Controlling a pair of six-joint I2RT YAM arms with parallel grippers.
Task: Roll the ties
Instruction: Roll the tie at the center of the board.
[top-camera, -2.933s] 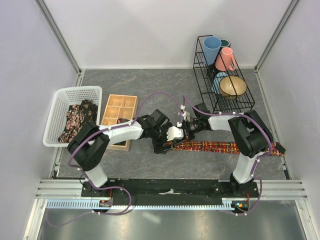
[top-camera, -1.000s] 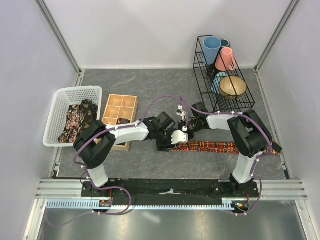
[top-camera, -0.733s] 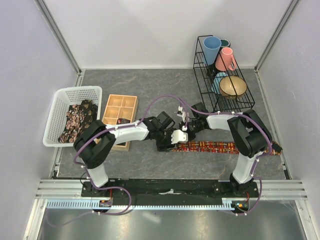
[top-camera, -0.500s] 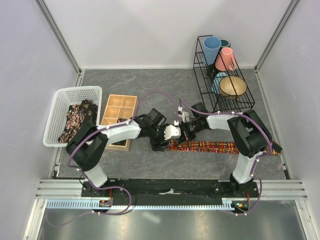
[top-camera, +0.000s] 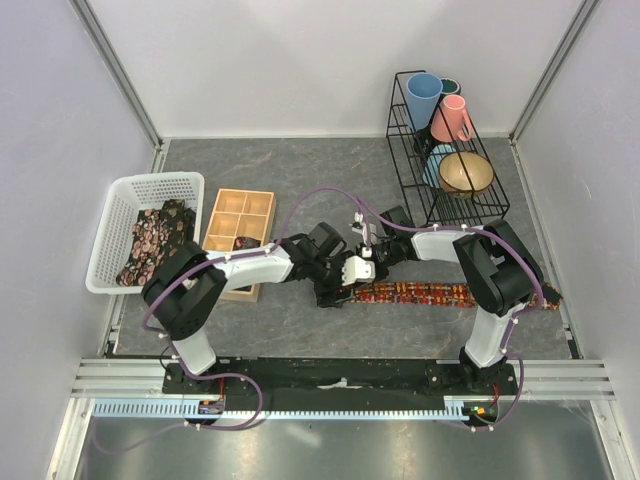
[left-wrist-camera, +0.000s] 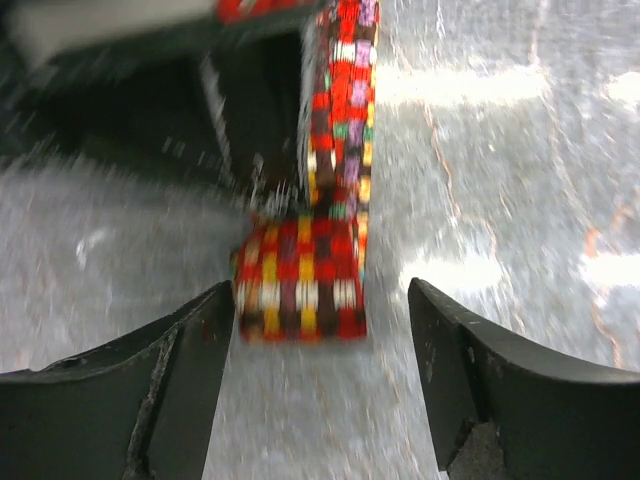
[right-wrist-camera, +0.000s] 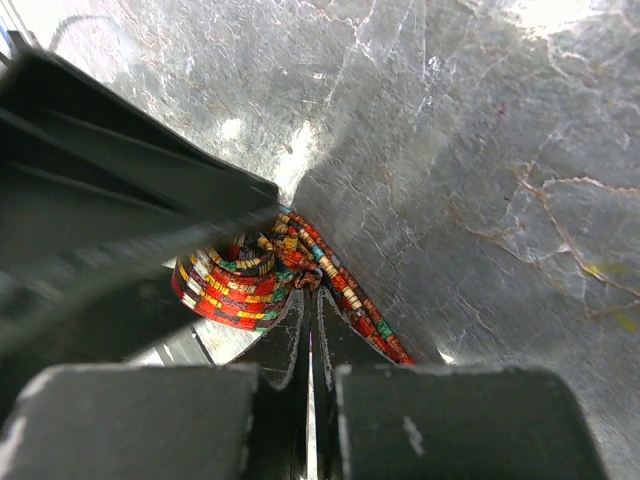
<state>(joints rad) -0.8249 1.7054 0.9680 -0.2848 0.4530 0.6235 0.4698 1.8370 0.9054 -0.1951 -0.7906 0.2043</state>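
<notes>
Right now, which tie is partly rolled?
The red checked tie on the table, its end coiled at the right hand; the floral ties lie in the white basket.

The grey marbled table (top-camera: 300, 180) carries four items. A red-and-yellow patterned necktie (top-camera: 420, 293) lies flat on it, running off to the right of the left gripper (top-camera: 338, 288). Its rolled end (left-wrist-camera: 300, 290) rests on the surface between that gripper's spread fingers. A compartmented wooden tray (top-camera: 240, 214) sits left of this gripper, with a white plastic basket (top-camera: 150, 178) beyond it. A black wire rack (top-camera: 465, 210) stands behind and right of the right gripper (top-camera: 368, 262).
</notes>
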